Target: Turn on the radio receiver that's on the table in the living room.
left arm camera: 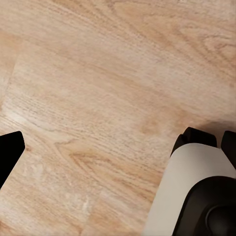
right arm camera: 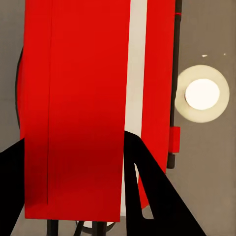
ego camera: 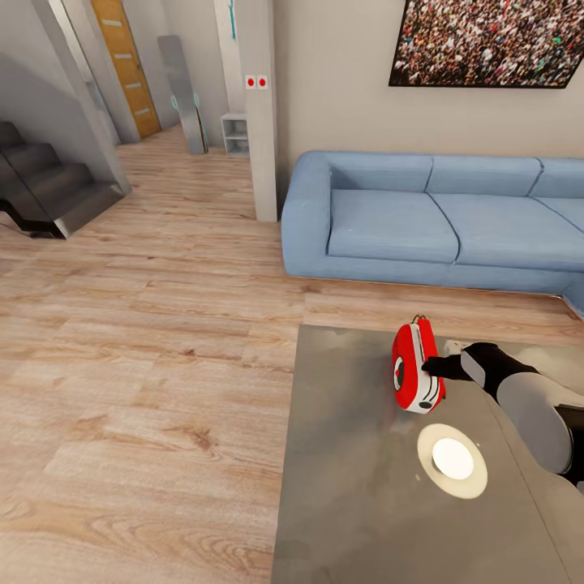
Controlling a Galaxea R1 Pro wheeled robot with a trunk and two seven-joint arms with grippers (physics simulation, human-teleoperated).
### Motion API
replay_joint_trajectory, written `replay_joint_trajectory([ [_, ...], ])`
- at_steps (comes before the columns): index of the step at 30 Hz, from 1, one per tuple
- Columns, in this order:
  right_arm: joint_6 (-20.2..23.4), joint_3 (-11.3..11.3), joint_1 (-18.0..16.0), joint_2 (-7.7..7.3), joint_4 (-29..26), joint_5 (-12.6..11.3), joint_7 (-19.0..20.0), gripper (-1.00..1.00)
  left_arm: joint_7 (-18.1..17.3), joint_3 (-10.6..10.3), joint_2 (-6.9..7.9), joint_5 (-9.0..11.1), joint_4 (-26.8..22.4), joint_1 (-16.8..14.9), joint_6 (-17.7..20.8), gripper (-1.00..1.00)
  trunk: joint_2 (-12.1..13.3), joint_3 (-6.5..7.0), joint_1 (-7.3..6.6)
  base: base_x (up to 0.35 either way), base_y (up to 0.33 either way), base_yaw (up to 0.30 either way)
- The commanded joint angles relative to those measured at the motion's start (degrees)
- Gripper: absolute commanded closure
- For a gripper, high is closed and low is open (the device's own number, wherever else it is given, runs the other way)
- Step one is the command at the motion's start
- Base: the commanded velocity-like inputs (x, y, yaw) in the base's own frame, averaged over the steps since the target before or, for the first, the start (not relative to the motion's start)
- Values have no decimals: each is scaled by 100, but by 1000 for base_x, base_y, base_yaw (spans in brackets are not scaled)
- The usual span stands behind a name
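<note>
I see the small red rounded radio receiver (ego camera: 417, 367) upright on the glossy grey surface (ego camera: 357, 503); my right hand (right arm camera: 73, 196) spread around it, fingers (right arm camera: 147, 191) touching its sides.

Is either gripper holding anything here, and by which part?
The right gripper meets the radio receiver at its back; a closed grip cannot be told. Left gripper holds nothing.

There are no words, numbers or brand names to read anywhere. The red radio (ego camera: 417, 367) on the table (ego camera: 357, 503) has no letters that can be made out on its face or sides. The big picture (ego camera: 487, 42) on the wall at about 1 o'clock is just a crowd of tiny people, with no writing. The two small red squares (ego camera: 256, 82) on the pillar at 12 o'clock have no marks that can be read.
</note>
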Motion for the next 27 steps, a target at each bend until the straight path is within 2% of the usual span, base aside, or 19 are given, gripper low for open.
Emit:
replay_joint_trajectory([
  [1,1,15,2,0,2,-2,1,100,-4,0,-2,3,-1,0,1,-100,0,0,0,0,0,0],
  [17,1,15,2,0,4,-2,7,100,-21,0,-17,8,-4,0,13,-100,0,0,0,0,0,0],
  [27,1,16,0,0,3,-2,9,100,-26,-3,-16,8,-2,0,13,-100,401,179,-220,0,0,0],
])
